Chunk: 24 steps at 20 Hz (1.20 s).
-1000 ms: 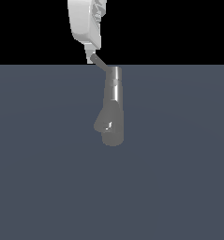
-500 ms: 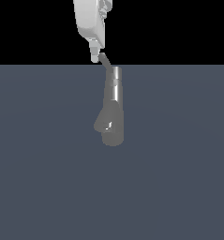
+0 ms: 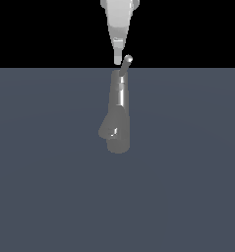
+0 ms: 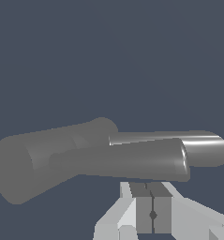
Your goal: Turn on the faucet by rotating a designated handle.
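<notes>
The grey shiny faucet (image 3: pixel 120 110) stands on a flat blue-grey floor (image 3: pixel 40 197), about in the middle from side to side and closer to the far edge than the near edge. Its tall round column goes straight up. Low down, a fat round spout (image 3: pixel 108 129) bulges out toward the exterior view's left.

At the very top of the faucet is the handle (image 3: pixel 126 64). It is a thin grey rod, much skinnier than the column. It leans up and a little toward the exterior view's right, and its tip looks round and bright.

The white gripper (image 3: pixel 118 60) hangs down from above. Its tip is just beside the handle, on the exterior view's left of it. They look like they touch, but I cannot tell for sure.

In the wrist view, the faucet (image 4: pixel 94 157) looks like a big grey tube lying across the picture, with a shiny part at one end. The gripper (image 4: pixel 153 214) is close to it. Its two grey fingers (image 4: pixel 141 213) are pressed together with only a thin dark line between them. Nothing is held between them.
</notes>
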Available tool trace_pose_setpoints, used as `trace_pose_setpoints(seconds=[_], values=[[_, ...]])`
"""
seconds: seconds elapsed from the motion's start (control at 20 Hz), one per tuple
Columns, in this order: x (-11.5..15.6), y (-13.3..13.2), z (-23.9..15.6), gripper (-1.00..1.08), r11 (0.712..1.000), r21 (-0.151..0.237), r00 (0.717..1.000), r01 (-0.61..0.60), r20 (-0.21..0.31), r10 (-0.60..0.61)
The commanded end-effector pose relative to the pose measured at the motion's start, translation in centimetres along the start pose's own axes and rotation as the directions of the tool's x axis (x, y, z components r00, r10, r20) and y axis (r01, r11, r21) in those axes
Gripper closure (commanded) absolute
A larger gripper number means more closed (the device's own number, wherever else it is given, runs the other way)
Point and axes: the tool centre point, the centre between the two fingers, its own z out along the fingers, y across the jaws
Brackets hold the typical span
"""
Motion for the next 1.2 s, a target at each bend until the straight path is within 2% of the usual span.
trace_pose_setpoints(seconds=[0.0,0.1,0.15,1.15], values=[[3.7,0.3,0.2,1.08,0.999,-0.007,0.999,-0.035,-0.002,0.035],[4.4,0.3,0.2,1.08,0.999,-0.007,0.999,-0.035,-0.002,0.035],[1.6,0.1,0.1,1.08,1.000,-0.003,1.000,0.003,0.000,-0.003],[10.3,-4.9,2.4,1.08,0.999,-0.007,0.999,-0.032,-0.002,0.032]])
